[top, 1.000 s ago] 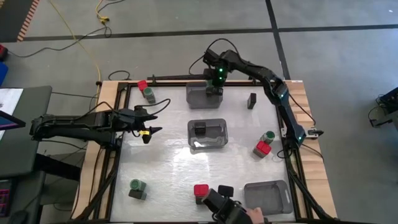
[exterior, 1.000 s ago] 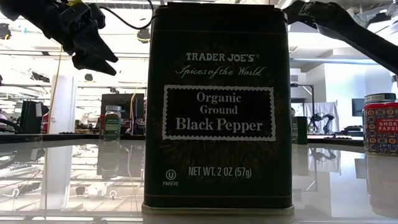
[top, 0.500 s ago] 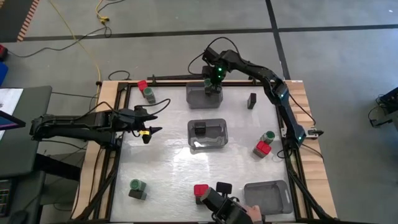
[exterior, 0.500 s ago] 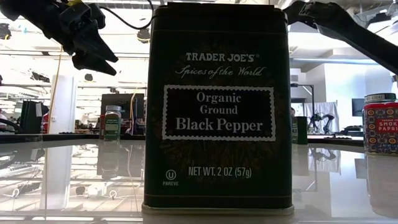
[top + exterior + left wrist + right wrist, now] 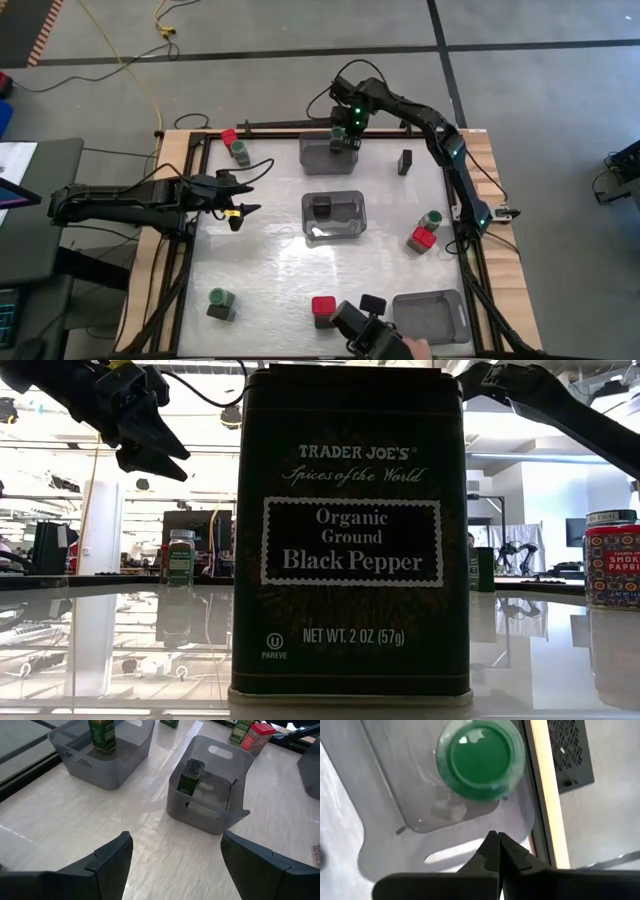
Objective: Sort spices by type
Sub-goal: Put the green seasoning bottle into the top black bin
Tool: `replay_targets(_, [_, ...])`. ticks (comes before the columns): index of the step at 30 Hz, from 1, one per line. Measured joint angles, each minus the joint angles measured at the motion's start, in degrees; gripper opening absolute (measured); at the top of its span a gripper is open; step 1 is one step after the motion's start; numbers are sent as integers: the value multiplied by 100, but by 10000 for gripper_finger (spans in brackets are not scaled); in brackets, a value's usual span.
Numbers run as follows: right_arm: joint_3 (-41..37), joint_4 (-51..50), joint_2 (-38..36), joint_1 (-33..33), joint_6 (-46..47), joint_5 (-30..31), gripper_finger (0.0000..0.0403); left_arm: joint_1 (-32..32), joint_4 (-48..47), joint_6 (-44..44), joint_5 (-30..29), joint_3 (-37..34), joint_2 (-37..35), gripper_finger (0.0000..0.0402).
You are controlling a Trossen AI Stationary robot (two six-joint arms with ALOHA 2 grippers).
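Small spice jars stand about the table in the high view: a red-capped and a green-capped one far left [image 5: 237, 145], a black one [image 5: 405, 160], a green [image 5: 433, 218] and red pair [image 5: 421, 239] at the right, a green one near left [image 5: 220, 300], and a red one [image 5: 323, 307] beside a black tin [image 5: 372, 302] at the near edge. My right gripper [image 5: 497, 837] is shut above the far bin [image 5: 318, 152], where a green-capped jar [image 5: 480, 755] stands on its base. My left gripper [image 5: 172, 860] hovers open over the table's left side. The middle bin [image 5: 235, 770] holds a black jar [image 5: 190, 775].
A third grey bin [image 5: 432, 313] sits near right. A person's hand [image 5: 412, 348] and a dark object [image 5: 352, 325] are at the near edge. The black pepper tin [image 5: 350, 530] fills the low view; a red paprika tin [image 5: 612, 560] is at its right.
My right gripper has drawn slightly toward the far edge over the far bin. The person's hand at the near edge has shifted a little to the right.
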Motion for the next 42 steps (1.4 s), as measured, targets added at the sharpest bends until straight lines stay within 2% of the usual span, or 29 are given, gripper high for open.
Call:
replay_targets(10, [2, -500, -748, -116, 1094, -22, 19, 0, 11, 0, 4, 0, 2, 290])
replay_targets(13, [-307, -455, -1177, -103, 1280, -30, 19, 0, 15, 2, 4, 0, 2, 290])
replay_targets(20, [-2175, 175, -2836, 230, 2034, -44, 20, 0, 43, 45, 4, 0, 2, 290])
replay_targets(26, [-3880, 969, -4485, 894, 3319, -30, 20, 0, 74, 161, 4, 0, 2, 290])
replay_targets(29, [-4499, 1241, -5151, 1334, 4022, 220, 20, 0, 85, 367, 2, 0, 2, 290])
replay_targets(34, [-5183, 1328, -5862, 2039, 5097, 698, 20, 0, 90, 742, 2, 0, 2, 290])
replay_targets(38, [-5633, 1331, -6206, 2544, 5857, 740, 21, 0, 90, 1020, -211, 0, 4, 294])
replay_targets(42, [-5974, 1315, -6371, 2997, 6496, 877, 22, 2, 92, 1143, -432, 0, 78, 320])
